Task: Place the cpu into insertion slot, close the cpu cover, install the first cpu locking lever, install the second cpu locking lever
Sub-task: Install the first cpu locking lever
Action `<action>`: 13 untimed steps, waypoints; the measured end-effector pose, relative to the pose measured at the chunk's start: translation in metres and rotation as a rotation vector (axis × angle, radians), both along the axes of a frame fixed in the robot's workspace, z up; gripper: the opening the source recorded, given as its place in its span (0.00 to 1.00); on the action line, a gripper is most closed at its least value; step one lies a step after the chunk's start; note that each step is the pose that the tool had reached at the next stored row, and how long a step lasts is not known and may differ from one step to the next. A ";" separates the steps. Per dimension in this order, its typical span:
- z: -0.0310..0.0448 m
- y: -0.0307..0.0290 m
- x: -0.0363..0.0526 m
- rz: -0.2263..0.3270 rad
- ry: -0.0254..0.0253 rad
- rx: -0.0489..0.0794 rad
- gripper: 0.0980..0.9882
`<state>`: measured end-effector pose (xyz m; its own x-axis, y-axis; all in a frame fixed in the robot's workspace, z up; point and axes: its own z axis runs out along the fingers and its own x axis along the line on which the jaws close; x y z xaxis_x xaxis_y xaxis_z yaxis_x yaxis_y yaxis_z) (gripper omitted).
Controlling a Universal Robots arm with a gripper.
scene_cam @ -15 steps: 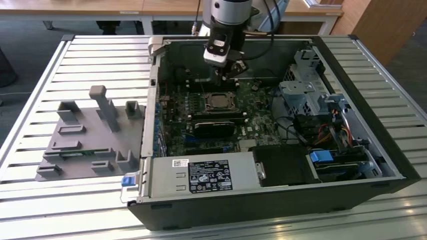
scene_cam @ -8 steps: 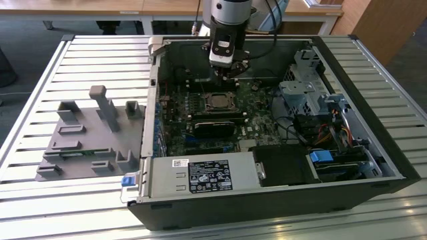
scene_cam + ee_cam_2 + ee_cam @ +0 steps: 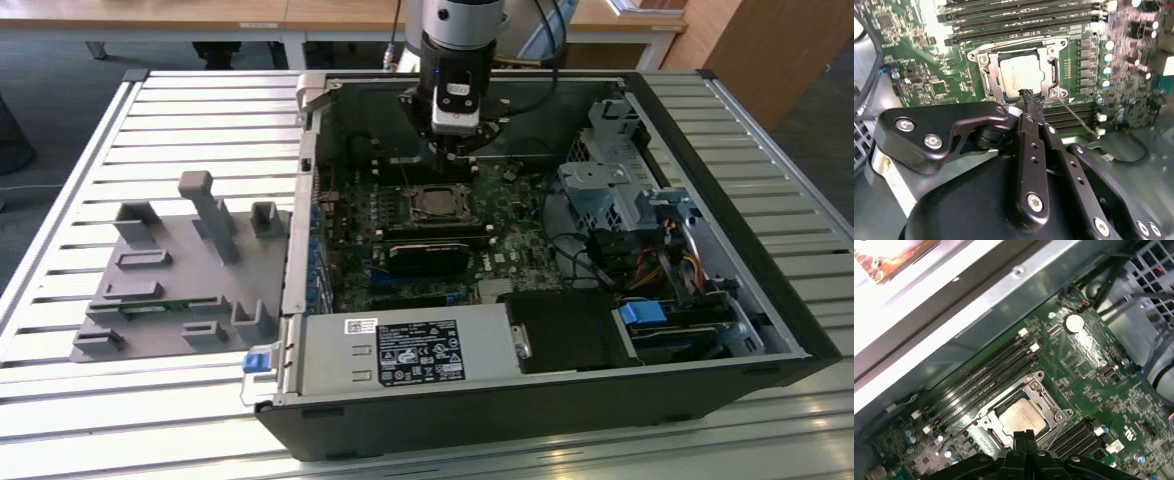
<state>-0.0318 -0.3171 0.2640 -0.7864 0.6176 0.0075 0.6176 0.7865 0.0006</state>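
The gripper (image 3: 1029,97), fingers pressed together and empty, hangs upper middle in the exterior view, tips at the cpu cover (image 3: 985,77) lying over the cpu (image 3: 1021,75).

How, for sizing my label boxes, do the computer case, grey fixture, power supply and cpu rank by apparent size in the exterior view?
Largest first: computer case, grey fixture, power supply, cpu.

The end effector (image 3: 1028,98), fingers together, sits at the cpu cover (image 3: 989,75) edge, beside the cpu (image 3: 1021,74).
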 end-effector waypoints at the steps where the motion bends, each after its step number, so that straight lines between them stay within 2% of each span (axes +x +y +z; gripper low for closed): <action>1: 0.0000 0.0000 0.0000 0.019 0.0001 0.000 0.01; 13: 0.0000 0.0000 0.0000 0.228 0.0000 -0.001 0.01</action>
<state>-0.0318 -0.3171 0.2640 -0.9055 0.4243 0.0068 0.4243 0.9055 -0.0006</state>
